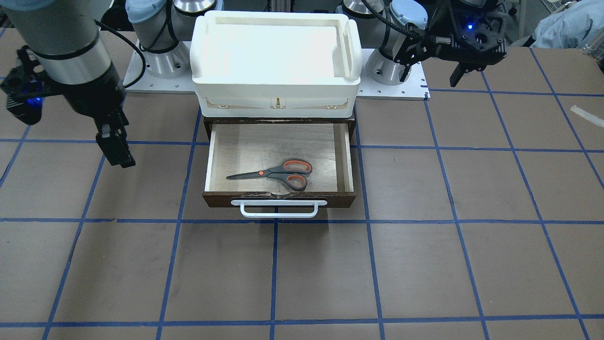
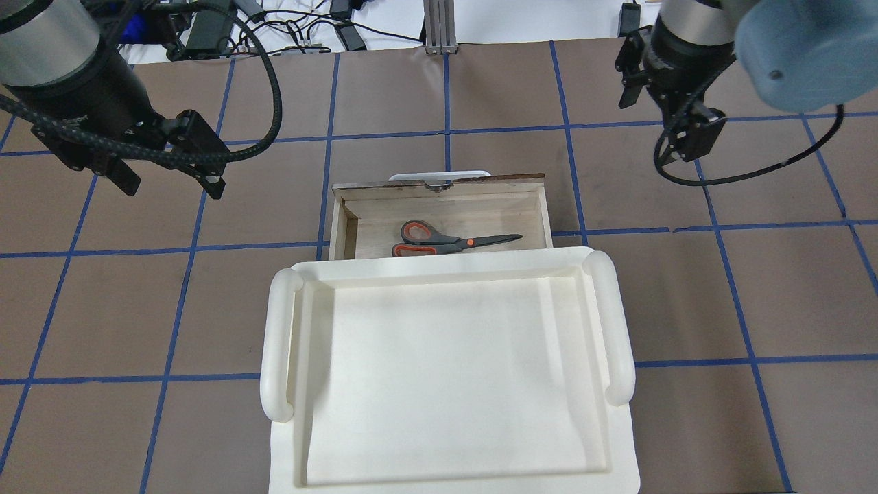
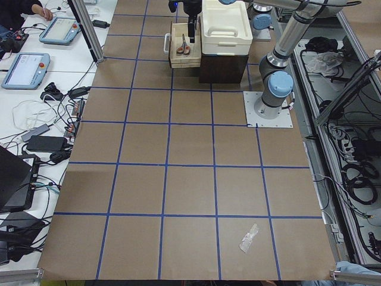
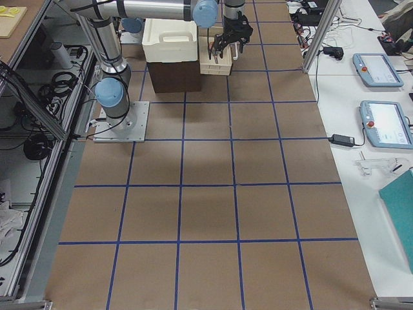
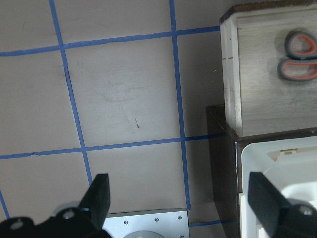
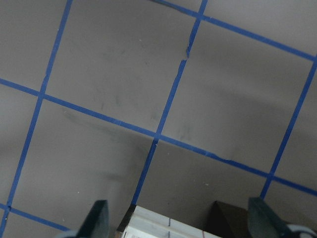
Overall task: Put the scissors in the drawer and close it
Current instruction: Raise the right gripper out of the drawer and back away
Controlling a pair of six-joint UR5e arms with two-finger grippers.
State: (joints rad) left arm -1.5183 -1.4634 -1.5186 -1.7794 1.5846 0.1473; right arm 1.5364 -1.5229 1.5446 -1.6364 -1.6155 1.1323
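1. Your scissors [image 1: 276, 174] lie flat on the pale floor of the open drawer [image 1: 330, 198], near its front wall. Their long axis runs along the front, with the blades towards the robot's right.
2. The drawer stands pulled out from under the white box [image 1: 276, 89], its white handle [image 1: 278, 215] facing away from the robot. By my reading, only the push that shuts it is left.
3. That push must go towards the robot's base. Both claws hang off to the sides, well apart from the drawer. The right claw [image 1: 117, 152] seems to sit farther out over the worktop [image 1: 424, 264], past the front's line, so I judge it the better placed.
4. The right claw and the left claw [image 2: 170, 184] are both spread wide, gripping and touching nothing.
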